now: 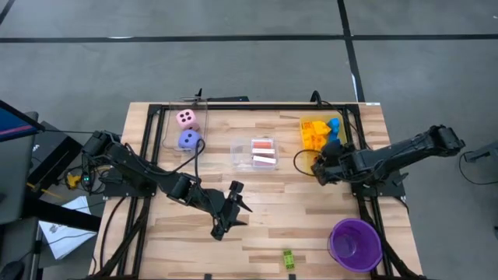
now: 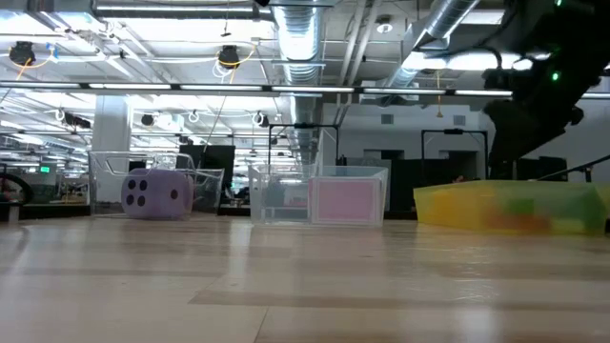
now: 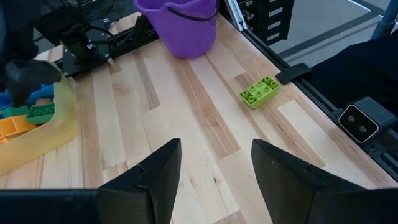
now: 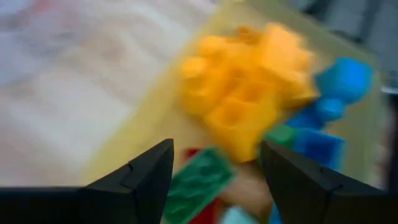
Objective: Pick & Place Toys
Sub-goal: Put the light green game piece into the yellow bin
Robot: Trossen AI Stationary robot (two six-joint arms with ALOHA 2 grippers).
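Most of my bricks (image 1: 320, 132) are already heaped in the yellow see-through bin (image 1: 305, 123) at the table's far right: yellow, orange and blue, with a green one (image 4: 198, 182) right under the right gripper (image 4: 214, 165), whose jaws stand spread with nothing pinched between them. The pink die (image 1: 186, 118) and purple die (image 1: 188, 139) sit in a clear bin (image 1: 165, 124) at far left, and the pink-backed cards (image 1: 264, 153) lie in the middle clear bin (image 1: 236, 148). By my reckoning the sorting is nearly done; one lime-green brick (image 1: 288, 259) is left loose near the front edge, just beside the purple cup (image 1: 355, 243). My left gripper (image 1: 230, 210) hangs over the table's middle, jaws apart and empty, facing that brick. Bare wood lies between them, so the approach looks open; I judge the cup and the table's front edge (image 1: 233, 274) the only things crowding the pick.
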